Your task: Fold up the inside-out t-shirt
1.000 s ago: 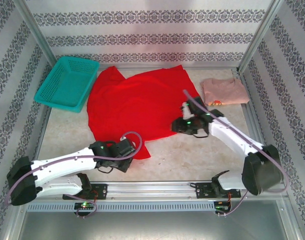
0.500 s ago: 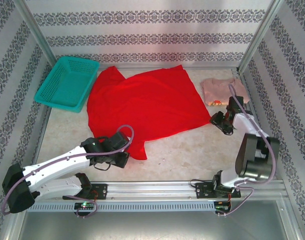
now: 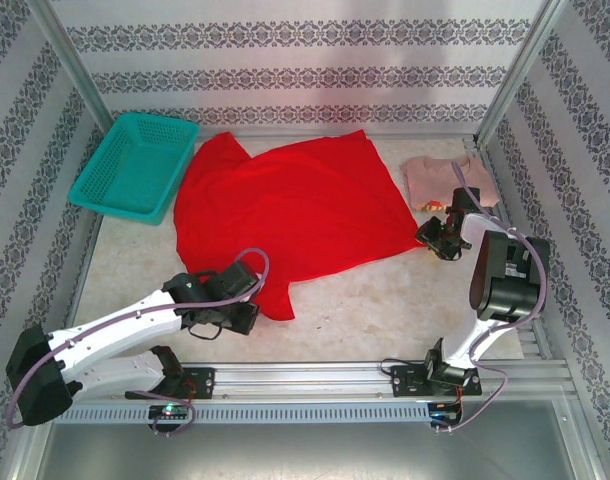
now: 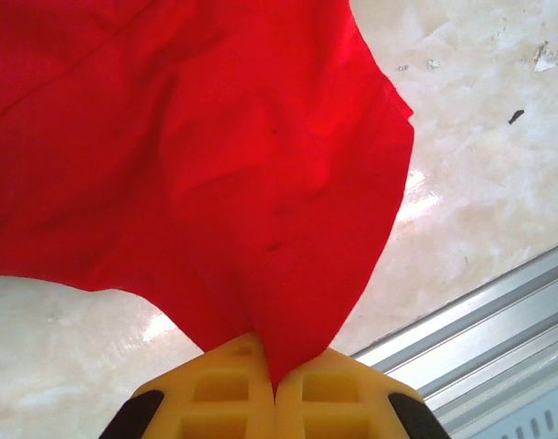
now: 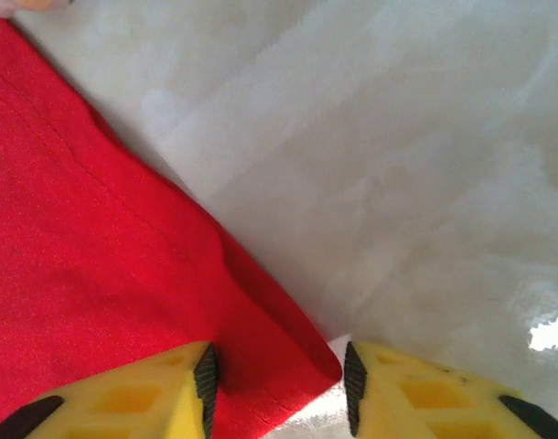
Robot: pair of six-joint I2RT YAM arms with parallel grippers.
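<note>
we see the red t-shirt [image 3: 285, 210] flat on the bench [image 3: 385, 300], middle of the frame. the left claw [image 4: 274, 384] pinches its lower corner; the right claw [image 5: 279, 375] stands spread around its right corner.

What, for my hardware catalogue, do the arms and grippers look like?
The left arm and right arm have white links and black joints, each carrying a mauve cable. The left gripper and right gripper have blocky yellow fingers with recessed pockets and black edging.
</note>
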